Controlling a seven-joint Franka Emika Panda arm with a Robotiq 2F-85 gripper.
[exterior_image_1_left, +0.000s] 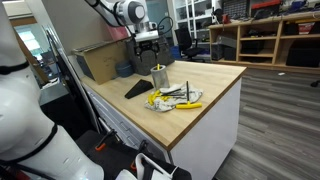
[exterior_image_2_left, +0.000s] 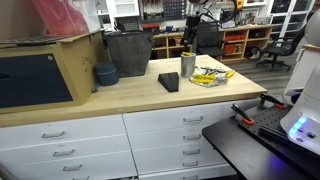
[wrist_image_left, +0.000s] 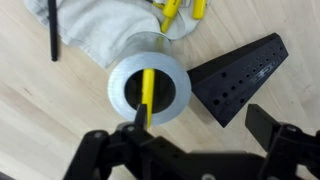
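Hovers w/ pincer (exterior_image_1_left: 148, 52) spread wide, nothing held, right above metal cup (wrist_image_left: 172, 100) on desk (wrist_image_left: 40, 110). Looks partway done: 1 yellow hex key (wrist_image_left: 147, 95) standing in cup already. Leaves other yellow items (wrist_image_left: 170, 10) lying on white cloth (wrist_image_left: 100, 30) just beside cup, black wedge (wrist_image_left: 235, 80) near.

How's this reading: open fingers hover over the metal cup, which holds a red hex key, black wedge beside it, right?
The hex key is yellow, not red; the wrist view shows it in the metal cup. Open fingers above and the black wedge beside it are right.
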